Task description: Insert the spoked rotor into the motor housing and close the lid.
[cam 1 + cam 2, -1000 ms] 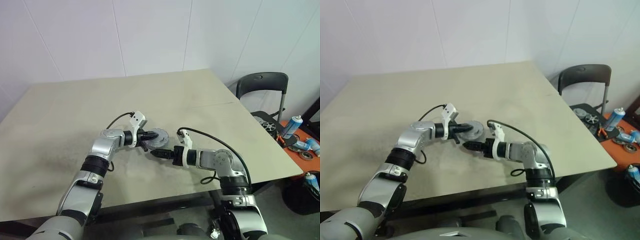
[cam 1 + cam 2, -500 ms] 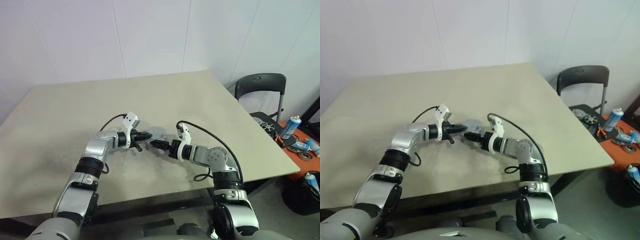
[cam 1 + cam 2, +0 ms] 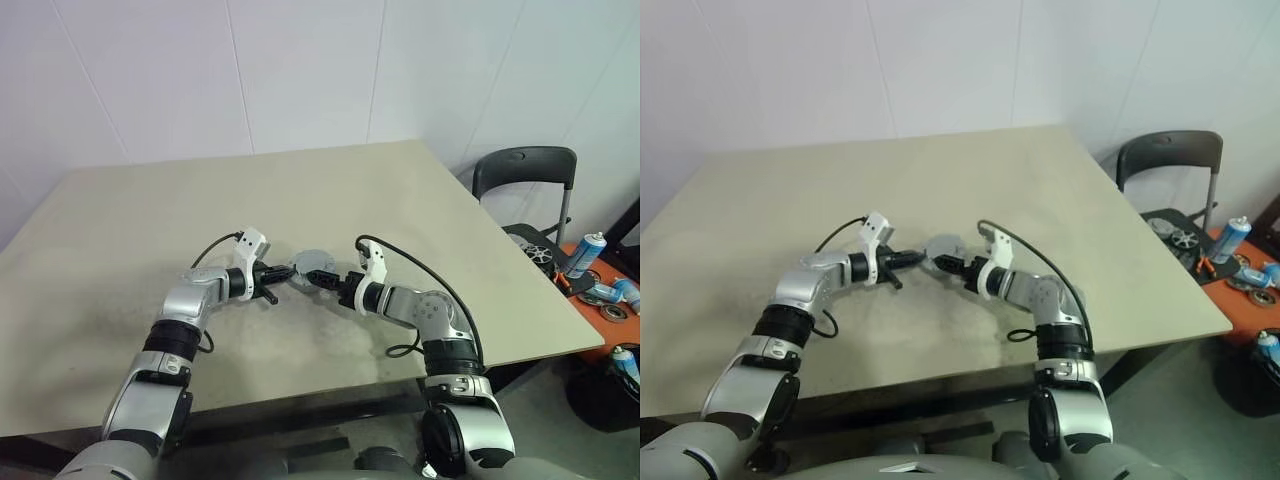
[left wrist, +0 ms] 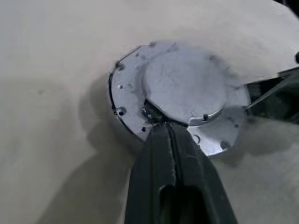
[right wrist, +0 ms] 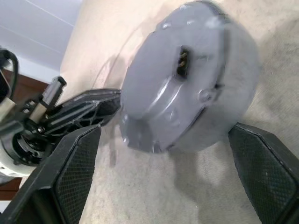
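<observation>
Off past the table (image 3: 130, 230)'s right edge stands a black chair (image 3: 522, 172), with spray cans (image 3: 582, 252) and loose parts on an orange surface beside it. Nothing lies between the arms and the lid (image 4: 187, 91), which sits flat on the tan tabletop near its middle, capping a round grey assembly. The left gripper (image 4: 161, 127) reaches in low from the lid's left, jaws pressed together, tips touching the cap's raised edge. The right gripper (image 5: 163, 135) angles in from the lid's right, jaws spread wide, one to either side of the disc.
</observation>
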